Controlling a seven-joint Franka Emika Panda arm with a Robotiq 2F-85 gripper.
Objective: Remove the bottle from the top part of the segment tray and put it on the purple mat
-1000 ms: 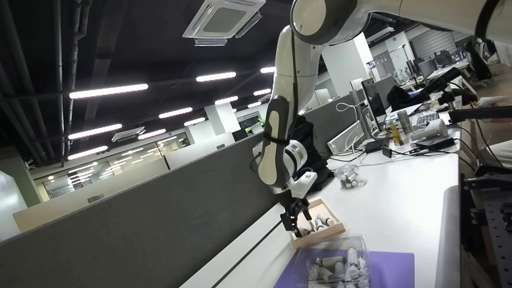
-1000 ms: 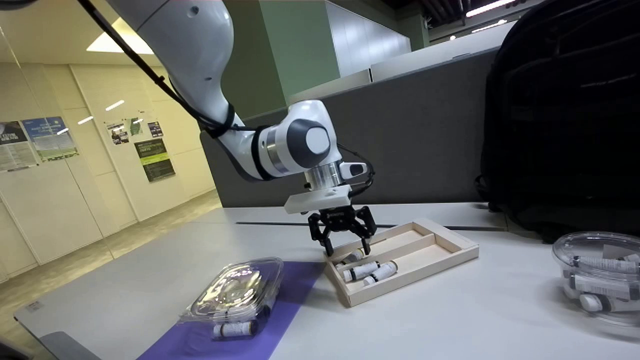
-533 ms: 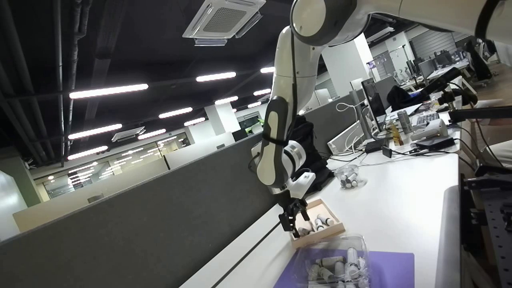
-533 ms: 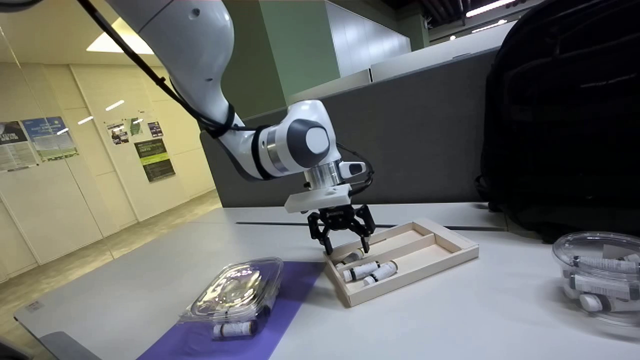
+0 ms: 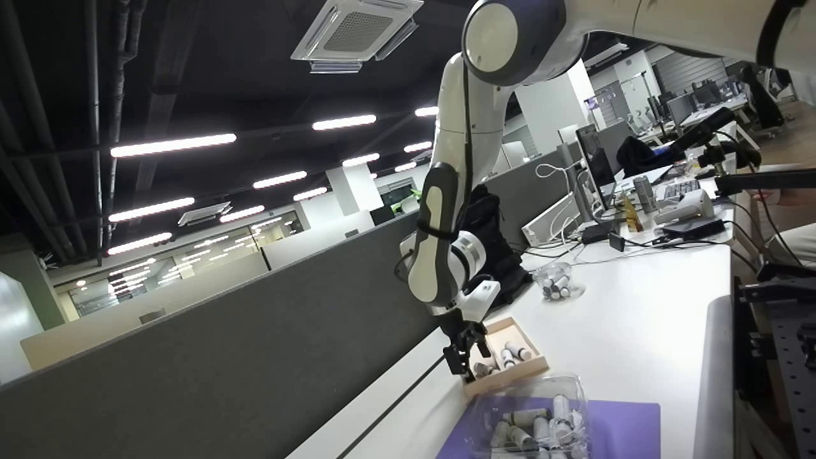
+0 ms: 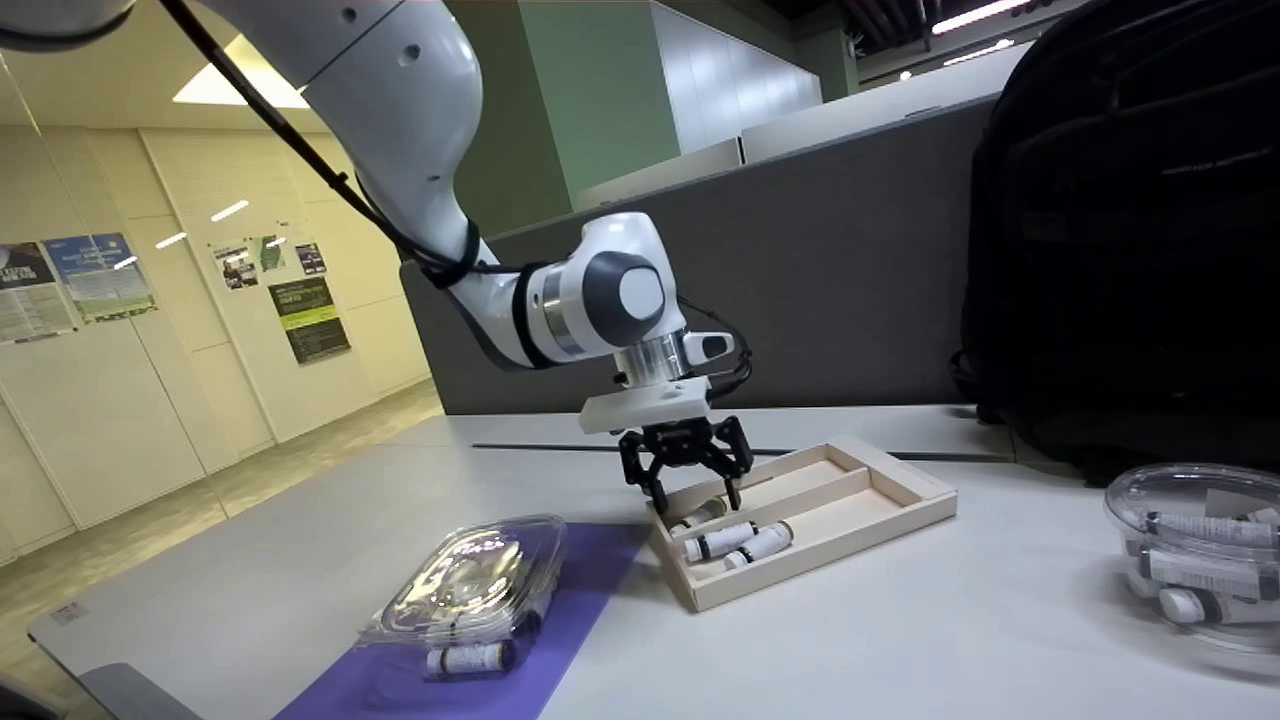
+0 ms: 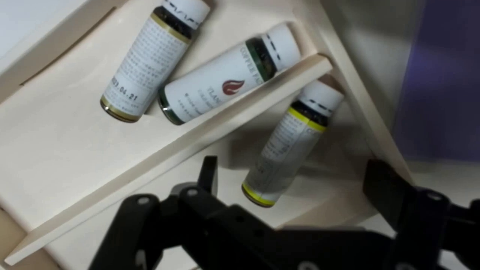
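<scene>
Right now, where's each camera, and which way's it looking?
An exterior view: near the purple mat, tilted, looking along the desk; arm and gripper show.
An exterior view: across the desk from the grey partition, facing it; arm and gripper show.
Wrist view: on the wrist, looking down into the tray; gripper's fingers show.
Both exterior views share mat, tray and gripper.
</scene>
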